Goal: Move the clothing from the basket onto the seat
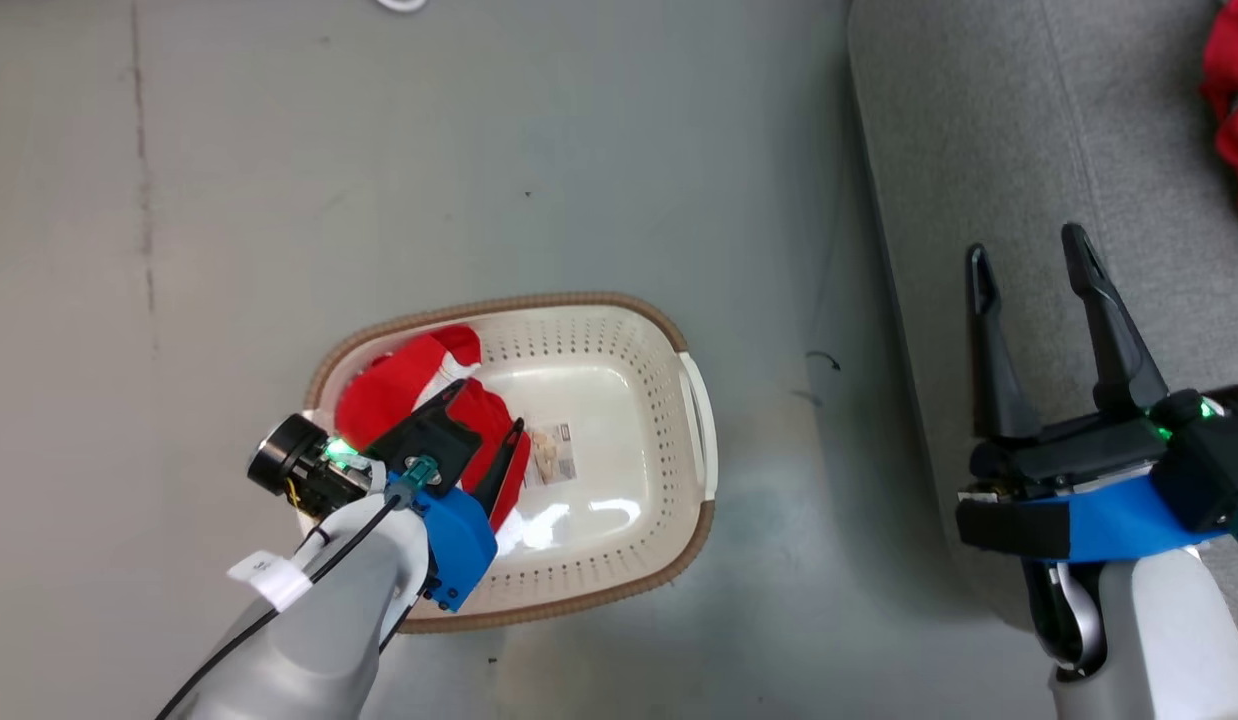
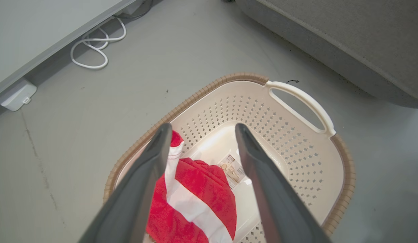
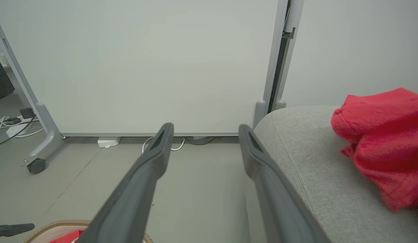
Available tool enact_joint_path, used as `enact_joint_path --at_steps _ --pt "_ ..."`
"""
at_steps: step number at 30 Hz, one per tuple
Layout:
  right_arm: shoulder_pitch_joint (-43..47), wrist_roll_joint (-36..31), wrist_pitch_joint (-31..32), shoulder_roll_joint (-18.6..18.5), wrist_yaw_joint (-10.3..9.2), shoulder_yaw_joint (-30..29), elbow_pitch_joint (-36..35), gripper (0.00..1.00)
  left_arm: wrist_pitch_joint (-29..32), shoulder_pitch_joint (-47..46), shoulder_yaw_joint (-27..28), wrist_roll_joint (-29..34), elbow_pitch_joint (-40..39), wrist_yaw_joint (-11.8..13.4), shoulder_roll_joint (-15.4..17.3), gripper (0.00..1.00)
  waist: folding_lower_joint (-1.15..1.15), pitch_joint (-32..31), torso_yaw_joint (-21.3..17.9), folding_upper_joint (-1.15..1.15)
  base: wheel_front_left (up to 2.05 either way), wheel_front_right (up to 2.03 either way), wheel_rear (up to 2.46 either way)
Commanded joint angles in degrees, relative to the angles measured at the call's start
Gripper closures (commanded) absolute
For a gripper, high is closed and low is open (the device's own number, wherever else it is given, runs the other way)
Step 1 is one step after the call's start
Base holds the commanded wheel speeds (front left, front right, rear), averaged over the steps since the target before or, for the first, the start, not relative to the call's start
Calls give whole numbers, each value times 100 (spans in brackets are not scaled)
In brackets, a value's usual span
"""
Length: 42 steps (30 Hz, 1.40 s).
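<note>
The cream-white basket (image 1: pixel 669 390) with a brown rim stands on the floor, and the red garment with white stripes (image 1: pixel 394 390) lies bunched in its left half. My left gripper (image 1: pixel 484 435) hangs open just above that striped garment (image 2: pixel 195 199), fingers apart, nothing between them. A paper label (image 2: pixel 231 170) shows on the basket's (image 2: pixel 296 148) bottom. The plain red garment (image 1: pixel 1234 110) lies on the grey seat (image 1: pixel 979 150) at the far right. My right gripper (image 1: pixel 1029 260) is open over the seat's left edge, empty. In the right wrist view the plain red garment (image 3: pixel 381 135) rests on the seat (image 3: pixel 307 162).
A pale grey wheeled partition panel (image 3: pixel 145 67) stands beyond the seat, with a caster (image 3: pixel 36 165) and white cables (image 2: pixel 94 50) on the floor at its foot. A white power box (image 2: pixel 15 96) sits beside them. Bare grey floor (image 1: pixel 479 150) lies around the basket.
</note>
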Motion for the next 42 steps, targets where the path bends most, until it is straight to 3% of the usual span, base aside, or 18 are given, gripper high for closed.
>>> enact_joint_path --at_steps 1,12,26,37,42 --pt "-132 -39 -20 6 3 20 -36 0 -27 -155 -83 5 88 0 -5 0 -1 251 -98 0 0 0 0" --pt "-682 -138 -20 7 3 275 -408 0 70 -1063 -1088 -238 1303 0 8 0 -1 1318 -362 0 0 0 0" --pt "-963 -258 -21 7 3 396 -934 0 1219 -1881 -2093 -47 1721 -1 300 0 -1 2220 -588 0 0 0 0" --pt "-877 -354 -21 6 3 394 -1517 0 1985 -2304 -2260 -135 1770 4 449 0 -1 2847 -737 0 0 0 0" --pt "-825 -389 -20 7 3 401 -1766 0 2089 -2405 -2196 -237 1775 114 361 0 -1 3005 -802 0 0 0 0"
